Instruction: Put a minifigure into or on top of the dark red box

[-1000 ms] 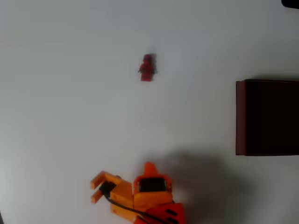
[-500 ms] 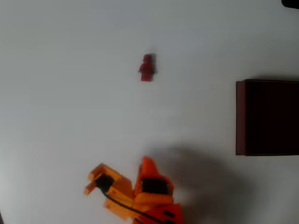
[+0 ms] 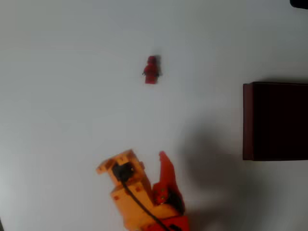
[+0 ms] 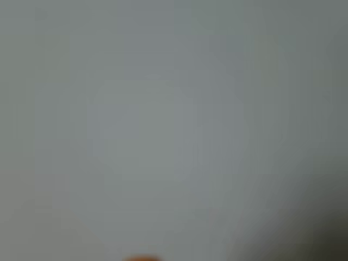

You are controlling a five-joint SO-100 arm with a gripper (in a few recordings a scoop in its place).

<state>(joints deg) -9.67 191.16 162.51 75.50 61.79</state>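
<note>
- Down at the bottom edge of the overhead view sits the orange end effector [image 3: 147, 161], empty, with its red pointed finger [image 3: 166, 172] on the right and the blocky orange part on the left; a gap shows between them, so the two sides stand apart.
- A black cable [image 3: 137, 202] runs down the orange body toward the bottom edge.
- The wrist view is soft and blurred, mostly pale grey worktop [image 4: 163, 109], with a sliver of orange at the bottom edge and a dark patch in the lower right corner that I cannot make out.
- Over to the right, the dark red box [image 3: 247, 120] lies against the right edge of the overhead view, cut off by it; its maroon left wall shows, and the inside looks almost black, with no contents I can make out in that darkness.
- A grey shadow spreads across the worktop between the end effector and the box.
- Bare white worktop [image 3: 72, 96] stretches wide on the left and through the middle, open all around.
- Farther up, the minifigure [image 3: 151, 70] lies alone on the worktop, head toward the top of the view, well apart from both the end effector and the box.
- Nothing stands between the end effector and the minifigure.
- A small dark shape [image 3: 299, 3] pokes in at the far top right corner.
</note>
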